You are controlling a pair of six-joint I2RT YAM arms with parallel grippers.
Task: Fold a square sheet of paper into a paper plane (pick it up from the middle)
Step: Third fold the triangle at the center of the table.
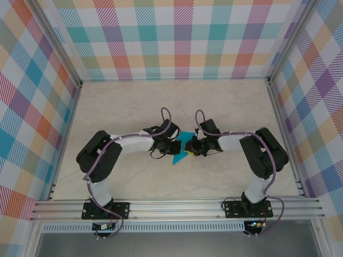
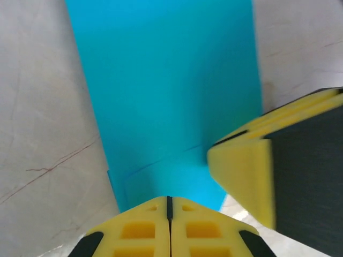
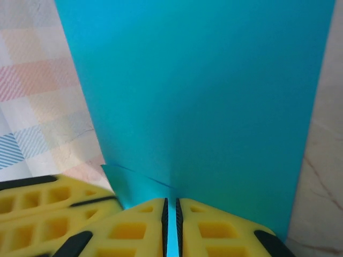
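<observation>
Your arms elbows-out, wrists meeting, R tool (image 3: 170, 209) slightly open over teal paper (image 3: 203, 96), L tool (image 2: 169, 206) shut at its edge, just beside.

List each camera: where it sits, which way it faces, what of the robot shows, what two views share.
Top external: above, behind the bases, looking down at the table; both arms meet at the teal paper.
Left wrist: looks along shut left fingers at the paper; right fingers alongside.
Right wrist: looks along right fingers slightly apart over the paper; left fingers beside.
Shared: both wrist views show the paper and both finger pairs.
</observation>
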